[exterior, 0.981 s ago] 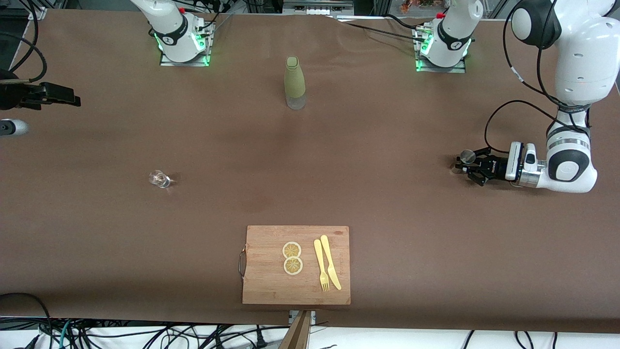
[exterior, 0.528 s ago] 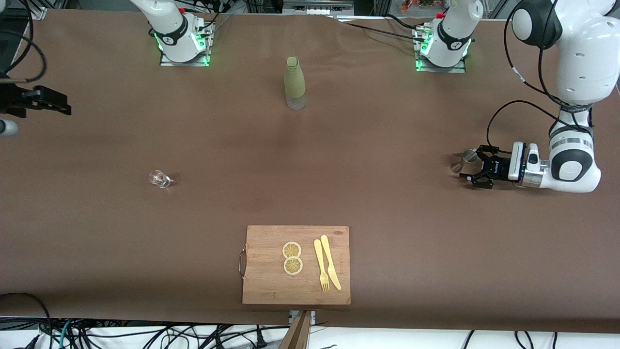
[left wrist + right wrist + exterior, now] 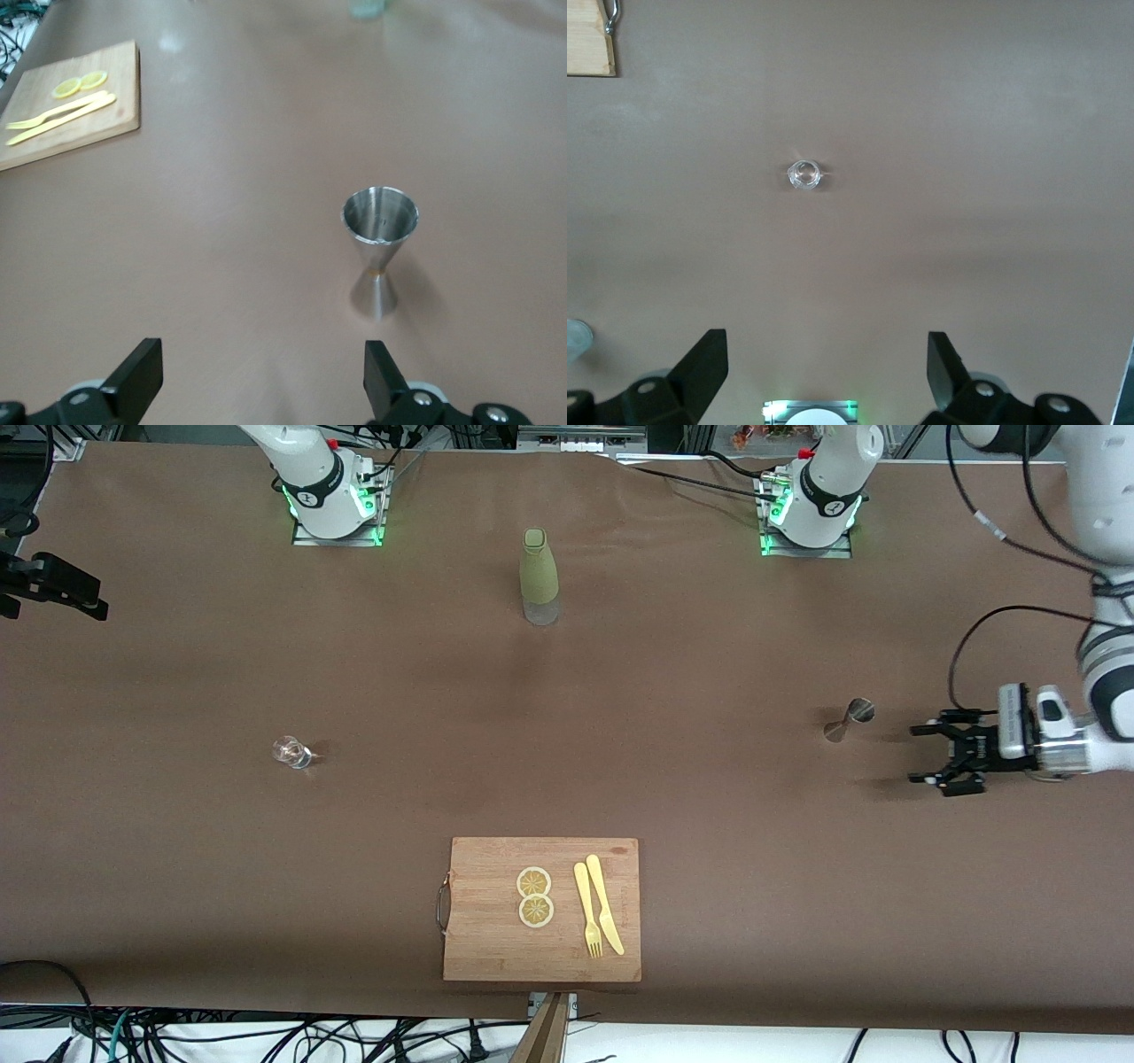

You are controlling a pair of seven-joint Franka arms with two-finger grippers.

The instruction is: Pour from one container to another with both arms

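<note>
Front view: left gripper (image 3: 925, 755) level, spread wide beside jigger (image 3: 849, 720); right gripper (image 3: 62, 589) spread too.

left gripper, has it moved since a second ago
Yes. The left gripper, open, has pulled back from the jigger toward the left arm's end of the table; the jigger stands alone, upright.

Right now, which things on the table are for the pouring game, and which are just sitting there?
For the pouring:
steel jigger, standing alone
glass cup, standing alone
left gripper, open beside the jigger
right gripper, open at the right arm's end

Just lying about:
green bottle
cutting board
lemon slices
fork
knife
</note>
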